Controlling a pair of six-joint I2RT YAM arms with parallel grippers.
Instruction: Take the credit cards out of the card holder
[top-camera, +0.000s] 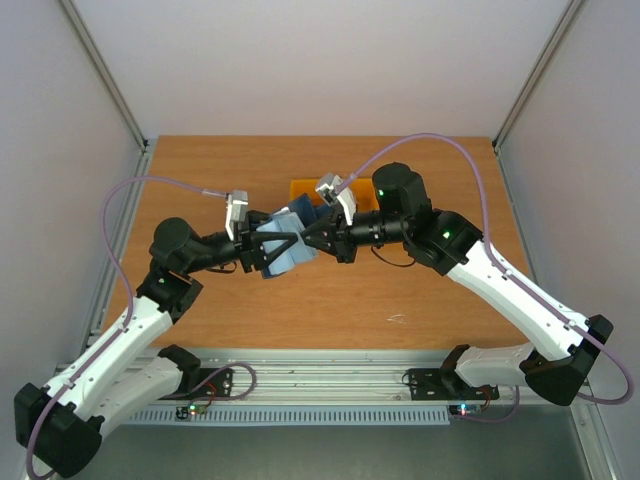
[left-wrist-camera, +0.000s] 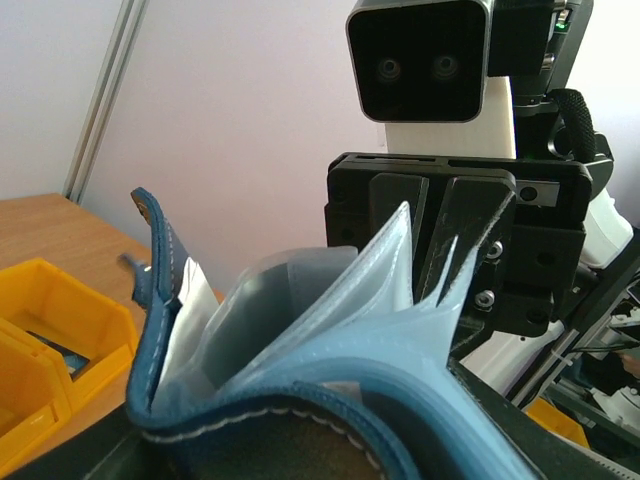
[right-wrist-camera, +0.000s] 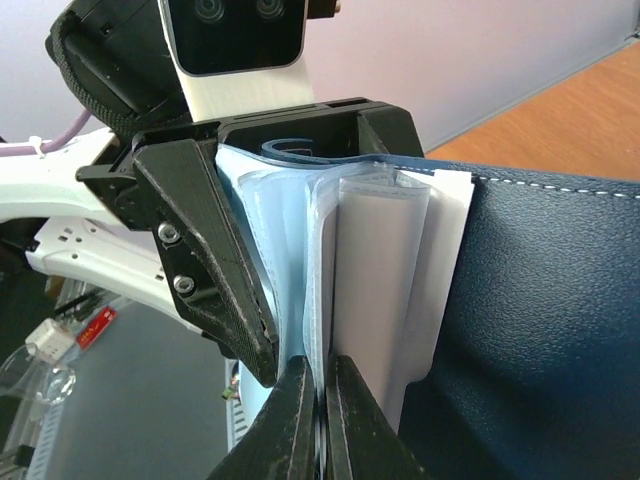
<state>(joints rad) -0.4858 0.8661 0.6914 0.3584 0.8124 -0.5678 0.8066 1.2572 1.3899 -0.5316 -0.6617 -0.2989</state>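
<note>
Wooden tabletop (top-camera: 400, 290) between pale walls (top-camera: 320, 60), card holder (top-camera: 290, 225) held above its middle.

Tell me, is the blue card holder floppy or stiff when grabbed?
Probably floppy: the card holder cover curls over in the left wrist view. Its clear sleeves fan out and bend, so they'd likely flex. The right gripper pinches one sleeve; smooth plastic may slip.

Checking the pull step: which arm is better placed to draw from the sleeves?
Right: the right gripper is shut on a sleeve of the card holder, while the left gripper straddles its fold, jaws apart.
</note>
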